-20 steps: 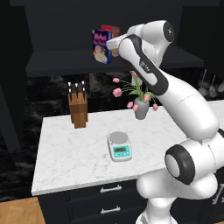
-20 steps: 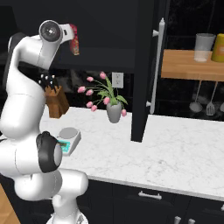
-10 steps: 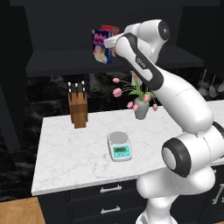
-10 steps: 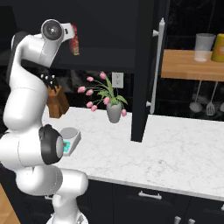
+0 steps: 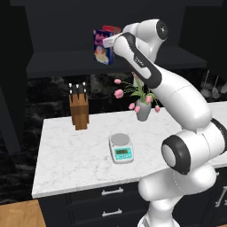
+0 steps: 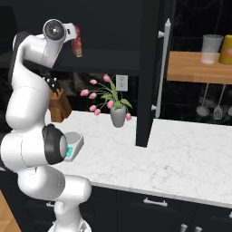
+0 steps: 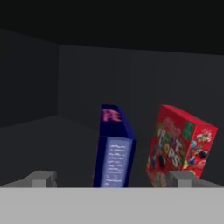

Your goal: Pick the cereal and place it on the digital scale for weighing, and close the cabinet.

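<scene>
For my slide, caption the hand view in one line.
Open hand faces the dark-blue cereal standing on the cabinet shelf, with a red cereal box beside it.

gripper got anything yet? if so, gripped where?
Nothing held. The gripper is open in the hand view, fingertips apart, with the cereal standing free on the cabinet shelf between them.

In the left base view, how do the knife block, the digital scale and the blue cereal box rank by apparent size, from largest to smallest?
1. Knife block, largest.
2. Cereal box and digital scale look nearly alike. The arm partly hides the box, so I do not rank them.
</scene>
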You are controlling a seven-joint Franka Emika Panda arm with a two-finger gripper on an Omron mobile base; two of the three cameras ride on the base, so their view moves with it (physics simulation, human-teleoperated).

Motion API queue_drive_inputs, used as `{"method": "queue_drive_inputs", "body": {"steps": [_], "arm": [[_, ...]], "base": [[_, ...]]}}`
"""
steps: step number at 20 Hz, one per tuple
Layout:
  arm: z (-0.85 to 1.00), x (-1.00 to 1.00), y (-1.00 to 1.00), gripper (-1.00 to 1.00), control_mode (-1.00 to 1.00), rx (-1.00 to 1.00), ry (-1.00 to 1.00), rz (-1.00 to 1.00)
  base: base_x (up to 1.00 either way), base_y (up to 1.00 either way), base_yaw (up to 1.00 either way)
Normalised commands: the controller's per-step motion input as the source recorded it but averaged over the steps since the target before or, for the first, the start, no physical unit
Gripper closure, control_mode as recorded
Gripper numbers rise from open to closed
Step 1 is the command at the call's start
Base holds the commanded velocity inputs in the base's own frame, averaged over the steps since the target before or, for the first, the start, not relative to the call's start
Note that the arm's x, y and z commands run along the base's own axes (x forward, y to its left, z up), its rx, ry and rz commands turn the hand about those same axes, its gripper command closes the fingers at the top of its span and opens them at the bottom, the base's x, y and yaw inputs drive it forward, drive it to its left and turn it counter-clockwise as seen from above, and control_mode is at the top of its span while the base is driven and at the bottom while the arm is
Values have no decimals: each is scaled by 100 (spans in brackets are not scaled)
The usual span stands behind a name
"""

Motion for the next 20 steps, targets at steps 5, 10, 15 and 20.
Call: {"method": "queue_drive_inputs", "body": {"steps": [5, 10, 15, 20], "arm": [[-2, 8, 0, -100, -100, 7, 0, 0], [-12, 22, 0, -100, -100, 10, 0, 0], [-7, 22, 0, -100, -100, 4, 0, 0], [0, 11, 10, -100, -100, 0, 0, 0]], "base": [[0, 0, 0], [0, 0, 0], [0, 0, 0], [0, 0, 0]]}}
